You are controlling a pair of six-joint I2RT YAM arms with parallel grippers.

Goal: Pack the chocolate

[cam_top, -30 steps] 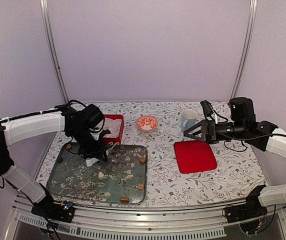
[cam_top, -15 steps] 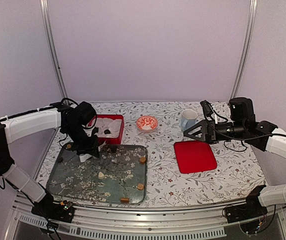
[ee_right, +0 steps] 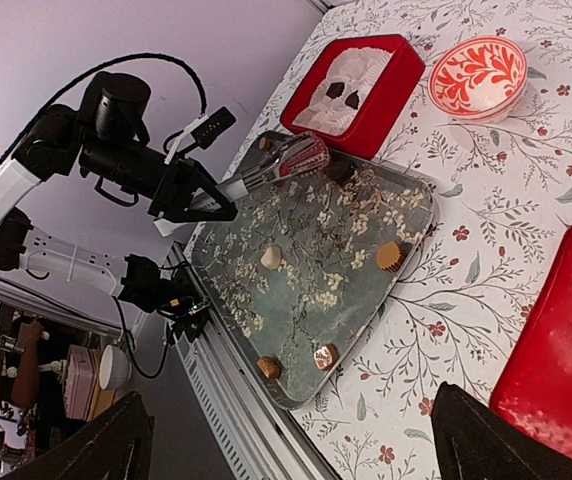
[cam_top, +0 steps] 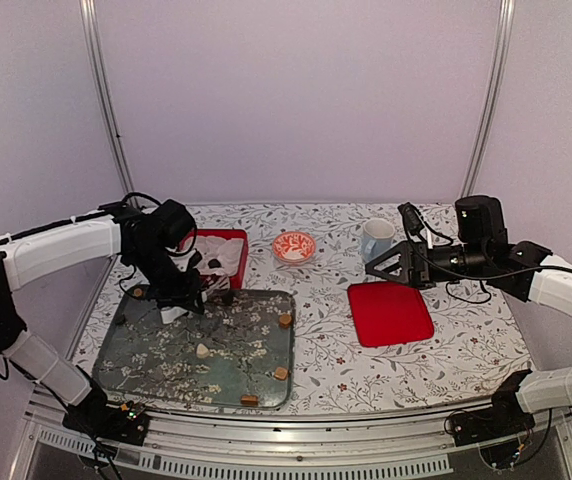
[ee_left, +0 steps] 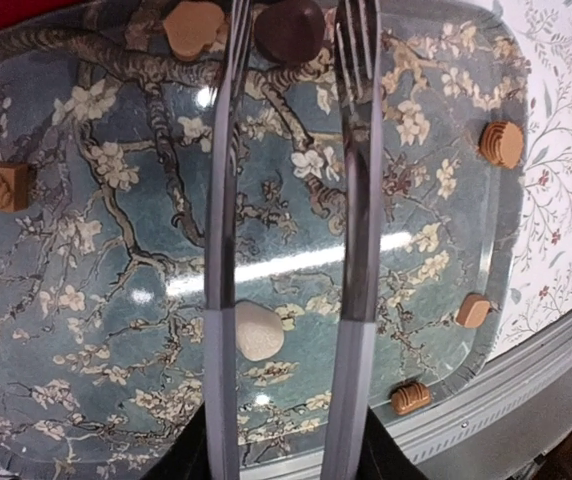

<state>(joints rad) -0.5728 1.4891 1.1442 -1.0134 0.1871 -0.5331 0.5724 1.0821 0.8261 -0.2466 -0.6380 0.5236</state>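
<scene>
Jaws of the left gripper (ee_left: 296,12) stand part-spread astride a dark chocolate piece (ee_left: 288,30) at the tray's (ee_left: 116,300) far edge, other pieces scattered nearer. Right gripper (cam_top: 374,268) jaws gape wide above the surface (cam_top: 466,350).

brown chocolate (ee_left: 288,28), teal blossom-patterned tray (ee_left: 96,300)
</scene>
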